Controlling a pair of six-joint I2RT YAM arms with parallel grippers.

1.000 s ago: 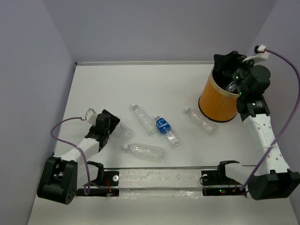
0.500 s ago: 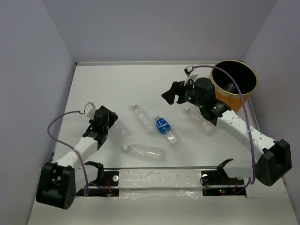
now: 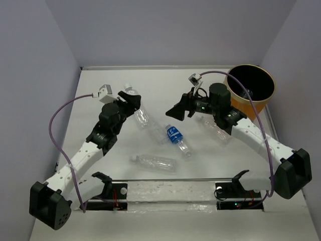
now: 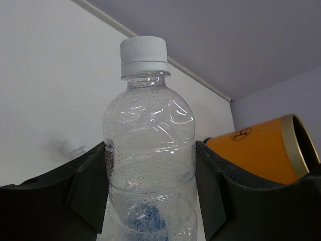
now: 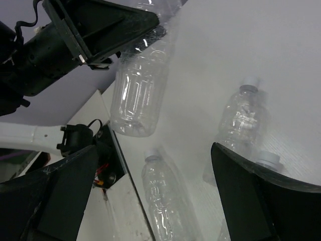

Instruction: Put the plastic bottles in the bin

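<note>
1. Left claw: clenched on a held bottle and carrying it clear of the surface. Two flat, dark fingers press the body from either side, below the shoulder.
2. Held bottle: thin clear plastic, dented and crinkled, with fine droplets on the inner wall. Its ribbed white screw cap points away from the wrist.
3. Right claw: released, jaws spread wide with nothing between them. It hangs over the surface between the held bottle and the bin.
4. Bin: a smooth orange cylinder with a black interior and a gold rim. It stands upright at the far right corner of the surface, just beside the right arm.
5. Blue-labelled bottle: on its side mid-surface, below the right claw. It has a blue wrap and a clear, ridged body.
6. Long clear bottle: on its side near the front edge, crumpled, with its white cap to the left.
7. Slanted clear bottle: lies just left of the blue-labelled bottle. From overhead its far end is overlapped by the held bottle.
8. Fourth loose bottle: clear, partly hidden under the right arm, near the bin's base.
9. Surface: matt white and flat.
</note>
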